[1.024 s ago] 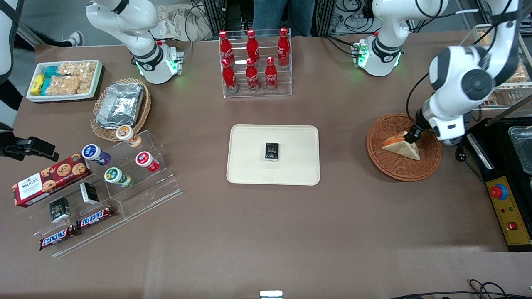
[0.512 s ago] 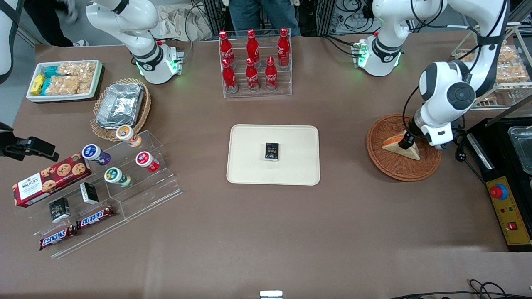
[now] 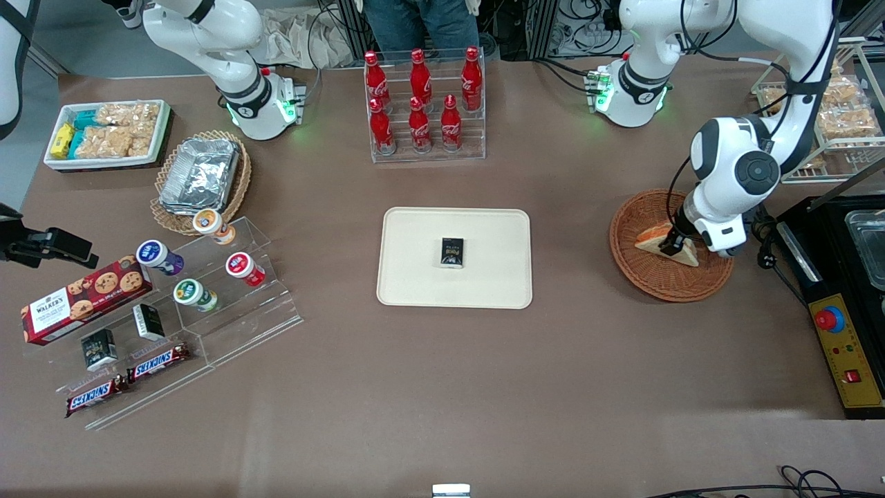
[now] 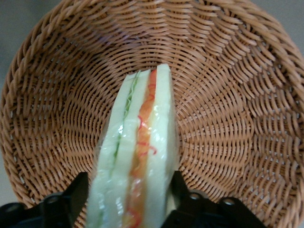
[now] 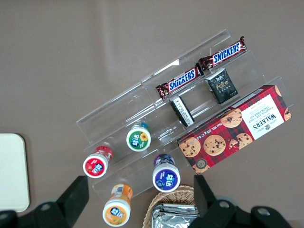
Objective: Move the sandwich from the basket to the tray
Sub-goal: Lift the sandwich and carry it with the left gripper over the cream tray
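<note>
The sandwich (image 3: 650,241), a white-bread wedge with orange and pale layers, lies in the round reddish-brown wicker basket (image 3: 664,292) toward the working arm's end of the table. My left gripper (image 3: 669,244) is down in the basket, one black finger (image 4: 78,190) pressed against each bread face. In the left wrist view the sandwich (image 4: 142,142) stands on edge between the jaws of the gripper (image 4: 130,199), still resting on the basket's weave (image 4: 228,118). The cream tray (image 3: 415,277) lies at the table's middle, apart from the basket.
A small black box (image 3: 452,252) sits on the tray. A rack of red cola bottles (image 3: 422,104) stands farther from the camera than the tray. A black machine with a red button (image 3: 840,311) is beside the basket. Wire racks of snacks (image 3: 843,117) stand above it.
The left arm's wrist has swung in and lowered over the basket. The gripper has slid along the sandwich toward its middle and closed around it. The sandwich has barely moved.
</note>
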Controlling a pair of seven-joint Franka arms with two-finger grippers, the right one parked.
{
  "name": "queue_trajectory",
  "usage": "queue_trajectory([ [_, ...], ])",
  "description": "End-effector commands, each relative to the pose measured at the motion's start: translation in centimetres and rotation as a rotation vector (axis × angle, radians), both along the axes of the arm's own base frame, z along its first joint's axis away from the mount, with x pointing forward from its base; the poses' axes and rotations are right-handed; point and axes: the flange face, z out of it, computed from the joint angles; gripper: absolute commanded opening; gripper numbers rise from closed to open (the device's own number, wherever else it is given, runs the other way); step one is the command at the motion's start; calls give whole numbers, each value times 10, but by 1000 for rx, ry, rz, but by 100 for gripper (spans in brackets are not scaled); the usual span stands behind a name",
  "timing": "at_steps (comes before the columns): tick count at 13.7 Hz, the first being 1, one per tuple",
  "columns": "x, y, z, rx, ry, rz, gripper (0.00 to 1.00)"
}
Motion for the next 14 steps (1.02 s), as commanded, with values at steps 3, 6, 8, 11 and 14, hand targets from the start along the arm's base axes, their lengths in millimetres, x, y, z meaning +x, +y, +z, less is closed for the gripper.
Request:
queue_trajectory([
  [3, 5, 7, 49, 16, -41, -48, 0],
  [6, 8, -1, 117, 9, -3, -213, 0],
  [8, 19, -44, 162, -24, 33, -404, 0],
  [11, 25, -112, 199, -144, 44, -678, 0],
  [14, 8, -201, 172, -164, 37, -907, 0],
])
